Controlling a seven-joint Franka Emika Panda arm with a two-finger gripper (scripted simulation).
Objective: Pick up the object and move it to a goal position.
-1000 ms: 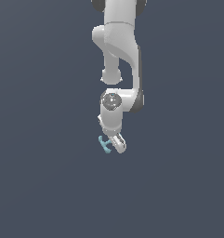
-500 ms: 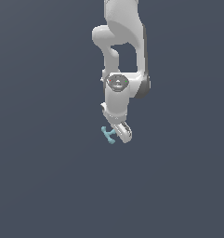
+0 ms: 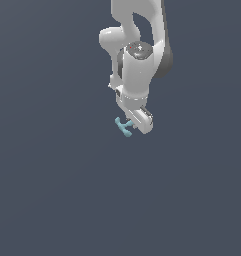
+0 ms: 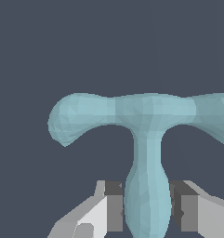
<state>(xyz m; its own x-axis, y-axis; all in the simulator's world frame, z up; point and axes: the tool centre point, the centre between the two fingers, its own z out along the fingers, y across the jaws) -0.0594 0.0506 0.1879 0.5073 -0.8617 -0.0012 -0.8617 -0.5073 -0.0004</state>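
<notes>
The object (image 3: pixel 124 127) is a small light-teal piece, a thin bar with a crossbar at its end. In the exterior view it sticks out to the left from under the white hand. My gripper (image 3: pixel 134 126) is shut on its bar. The wrist view shows the object (image 4: pixel 146 139) close up. Its bar runs down between my two fingertips (image 4: pixel 114 204), which press it from both sides, and my gripper (image 4: pixel 148 207) holds it there. The crossbar spreads wide beyond the fingers. The bar's other end is hidden under the hand.
The white arm (image 3: pixel 137 65) hangs down from the top of the exterior view. Around it lies only a plain dark grey-blue surface (image 3: pixel 52 190). No goal marker shows.
The arm has lifted and moved up in the exterior view, carrying the object with it. The grip on the bar has stayed the same.
</notes>
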